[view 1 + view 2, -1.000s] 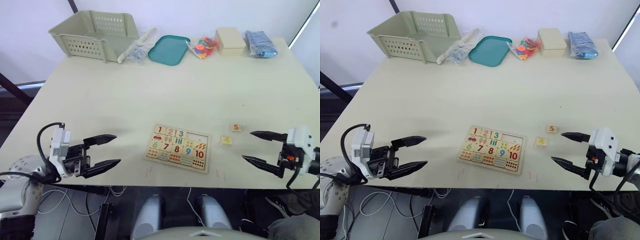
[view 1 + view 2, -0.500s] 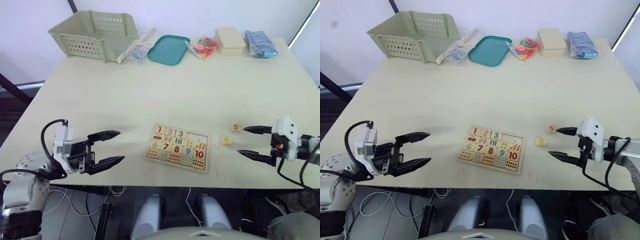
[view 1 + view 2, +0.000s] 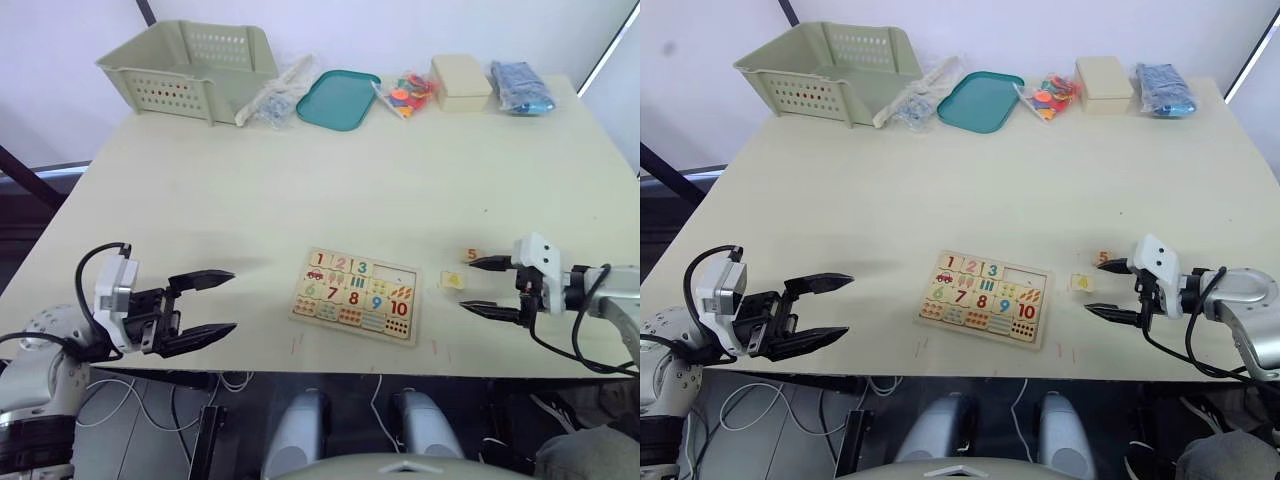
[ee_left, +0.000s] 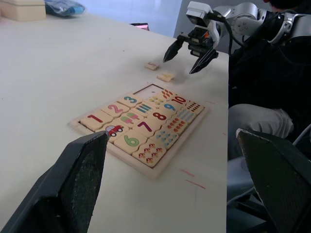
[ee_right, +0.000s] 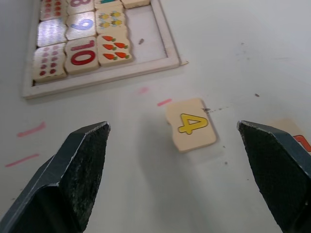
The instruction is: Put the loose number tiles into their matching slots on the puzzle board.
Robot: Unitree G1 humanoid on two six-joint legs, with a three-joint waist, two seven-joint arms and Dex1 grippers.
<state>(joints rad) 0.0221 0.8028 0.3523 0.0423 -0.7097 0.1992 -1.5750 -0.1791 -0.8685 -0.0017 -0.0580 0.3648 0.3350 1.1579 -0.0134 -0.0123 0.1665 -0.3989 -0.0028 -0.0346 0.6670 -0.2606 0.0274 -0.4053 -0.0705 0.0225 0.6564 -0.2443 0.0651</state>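
A: Pale surface (image 3: 300, 190) carries everything. Left tool (image 3: 215, 301) hangs wide open and empty near the front edge; puzzle board (image 3: 356, 295) lies in the middle.

B: Right tool (image 3: 480, 285) is spread wide, empty, around tile 4 (image 5: 191, 124). Tile 5 (image 3: 472, 256) is just beside, so a finger may push it away.

Both arms were silver-grey metal with rounded joint housings and looped black cables. Each ended in a white, boxy wrist block. The left gripper (image 3: 210, 302) and the right gripper (image 3: 478, 286) each carried two long, black, tapering jaws.
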